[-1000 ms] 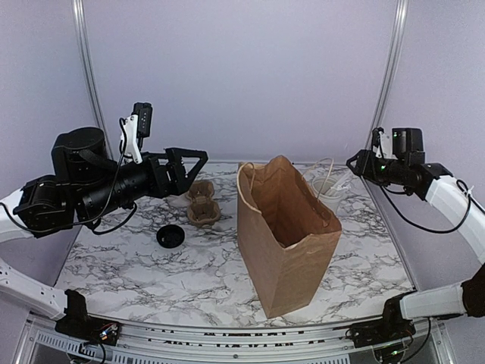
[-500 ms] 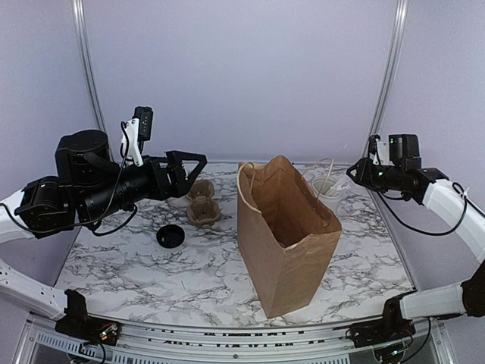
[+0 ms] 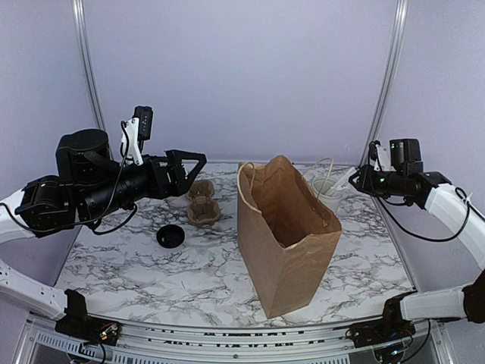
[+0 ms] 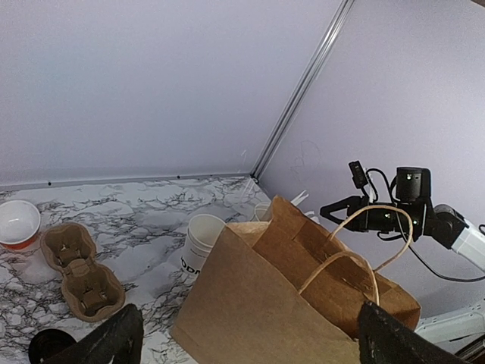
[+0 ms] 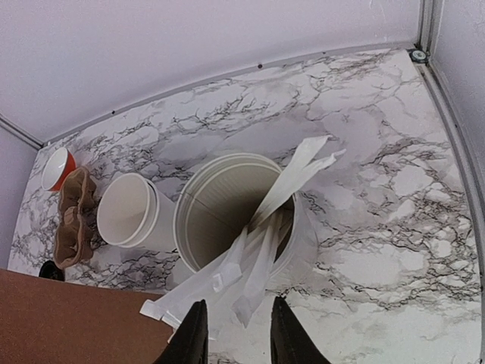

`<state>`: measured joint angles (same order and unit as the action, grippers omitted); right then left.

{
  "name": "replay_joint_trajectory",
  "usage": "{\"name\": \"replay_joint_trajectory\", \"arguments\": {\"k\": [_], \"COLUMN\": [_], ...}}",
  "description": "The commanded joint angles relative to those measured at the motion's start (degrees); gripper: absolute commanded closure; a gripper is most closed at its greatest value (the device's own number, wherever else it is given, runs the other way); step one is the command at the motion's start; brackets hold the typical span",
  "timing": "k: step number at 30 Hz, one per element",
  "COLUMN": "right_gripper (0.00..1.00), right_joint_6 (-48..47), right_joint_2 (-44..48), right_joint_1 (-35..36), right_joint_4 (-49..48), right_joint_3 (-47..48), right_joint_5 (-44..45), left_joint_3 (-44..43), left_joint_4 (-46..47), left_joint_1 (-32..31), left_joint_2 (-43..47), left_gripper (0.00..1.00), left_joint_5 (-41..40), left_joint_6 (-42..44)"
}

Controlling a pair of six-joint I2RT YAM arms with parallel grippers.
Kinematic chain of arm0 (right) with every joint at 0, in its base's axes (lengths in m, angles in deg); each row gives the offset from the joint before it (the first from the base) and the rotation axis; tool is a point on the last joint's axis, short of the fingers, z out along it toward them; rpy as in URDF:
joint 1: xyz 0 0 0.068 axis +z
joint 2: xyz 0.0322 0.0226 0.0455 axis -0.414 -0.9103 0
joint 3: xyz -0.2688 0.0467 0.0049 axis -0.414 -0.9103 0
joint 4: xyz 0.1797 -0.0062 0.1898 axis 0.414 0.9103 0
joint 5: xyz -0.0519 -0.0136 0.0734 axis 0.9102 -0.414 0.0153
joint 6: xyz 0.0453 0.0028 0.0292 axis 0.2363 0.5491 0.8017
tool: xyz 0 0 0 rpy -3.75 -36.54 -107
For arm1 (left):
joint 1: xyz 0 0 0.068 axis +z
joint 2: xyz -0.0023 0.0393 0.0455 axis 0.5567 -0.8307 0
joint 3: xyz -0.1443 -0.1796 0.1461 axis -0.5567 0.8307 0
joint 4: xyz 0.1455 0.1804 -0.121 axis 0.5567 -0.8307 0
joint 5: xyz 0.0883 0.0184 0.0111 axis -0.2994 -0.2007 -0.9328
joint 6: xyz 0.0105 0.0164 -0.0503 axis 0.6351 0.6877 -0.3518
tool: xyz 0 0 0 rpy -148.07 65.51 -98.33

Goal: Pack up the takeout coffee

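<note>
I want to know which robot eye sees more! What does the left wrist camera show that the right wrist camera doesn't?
Only the left wrist view shows the looped handles of the paper bag and the right gripper held in the air beyond it. Only the right wrist view shows the inside of the frosted tumbler, with white sticks leaning out. Both show the lidless white cup, the brown cup carrier, the small red-sided cup and some of the bag.
</note>
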<state>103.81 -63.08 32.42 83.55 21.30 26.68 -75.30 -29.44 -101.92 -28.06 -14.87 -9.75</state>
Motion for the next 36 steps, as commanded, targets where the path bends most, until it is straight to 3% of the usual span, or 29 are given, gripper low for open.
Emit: {"name": "replay_joint_trajectory", "arguments": {"k": [1,36], "right_gripper": [0.74,0.82], "right_joint_6": [-1.36,-5.55], "right_joint_2": [-0.16,-7.26], "right_joint_1": [-0.49,-0.49], "right_joint_4": [0.69,-4.77], "right_joint_3": [0.03,0.13], "right_joint_5": [-0.61,3.47], "left_joint_3": [0.21,-0.39], "left_joint_4": [-0.32,-0.24], "left_joint_1": [0.53,1.39], "left_joint_2": [0.11,-1.38], "left_gripper": [0.01,0.01], "left_joint_5": [0.89,2.88], "left_joint_6": [-0.51,-1.17]}}
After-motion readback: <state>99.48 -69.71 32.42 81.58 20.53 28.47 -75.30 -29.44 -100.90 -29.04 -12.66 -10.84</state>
